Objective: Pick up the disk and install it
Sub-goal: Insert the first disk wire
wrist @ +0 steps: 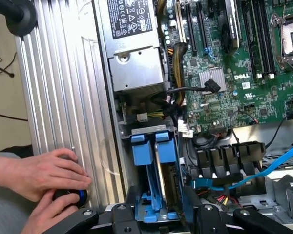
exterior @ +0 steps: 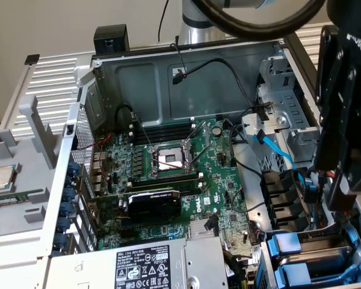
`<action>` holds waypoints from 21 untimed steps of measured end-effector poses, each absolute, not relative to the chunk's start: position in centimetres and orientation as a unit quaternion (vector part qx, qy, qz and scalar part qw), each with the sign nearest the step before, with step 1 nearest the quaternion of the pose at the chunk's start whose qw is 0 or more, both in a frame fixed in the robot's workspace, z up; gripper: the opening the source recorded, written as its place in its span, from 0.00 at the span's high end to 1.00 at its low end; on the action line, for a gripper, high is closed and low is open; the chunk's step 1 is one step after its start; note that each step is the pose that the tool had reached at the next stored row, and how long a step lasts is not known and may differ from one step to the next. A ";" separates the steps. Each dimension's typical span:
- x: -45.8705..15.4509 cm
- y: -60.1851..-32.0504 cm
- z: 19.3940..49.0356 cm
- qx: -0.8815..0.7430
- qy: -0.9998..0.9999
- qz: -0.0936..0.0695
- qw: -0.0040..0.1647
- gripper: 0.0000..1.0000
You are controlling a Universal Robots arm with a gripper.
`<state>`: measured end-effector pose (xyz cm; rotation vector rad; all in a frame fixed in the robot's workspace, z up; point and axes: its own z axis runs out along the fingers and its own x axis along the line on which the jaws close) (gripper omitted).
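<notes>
The disk (exterior: 317, 255) lies in the drive bay at the case's corner on the exterior view's right, its pale label between blue carrier tabs (exterior: 286, 244). In the wrist view the disk (wrist: 159, 180) is a silver strip between two blue tabs (wrist: 141, 146). My gripper (exterior: 342, 205) hangs over the end of the bay away from the tabs. In the wrist view the gripper (wrist: 158, 217) is open, its black fingers (wrist: 124, 214) standing on either side of the blue carrier's near end. I cannot tell whether they touch it.
The case lies open, showing the green motherboard (exterior: 174, 162) and the grey power supply (exterior: 144, 268) beside the bay. Black cable connectors (wrist: 224, 156) and a blue cable (wrist: 263, 170) run next to the bay. A person's hands (wrist: 39, 180) rest on the ribbed panel. A CPU chip (exterior: 1, 177) sits outside the case.
</notes>
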<state>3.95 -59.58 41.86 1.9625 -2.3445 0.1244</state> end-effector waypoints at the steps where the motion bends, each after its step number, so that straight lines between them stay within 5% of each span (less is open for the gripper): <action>1: 4.0 -59.7 41.9 0.641 -0.766 0.036 0.037 0.51; 5: 4.2 -60.5 41.9 0.642 -0.766 0.023 0.028 0.51; 21: 5.1 -62.1 41.4 0.643 -0.765 0.016 0.027 0.51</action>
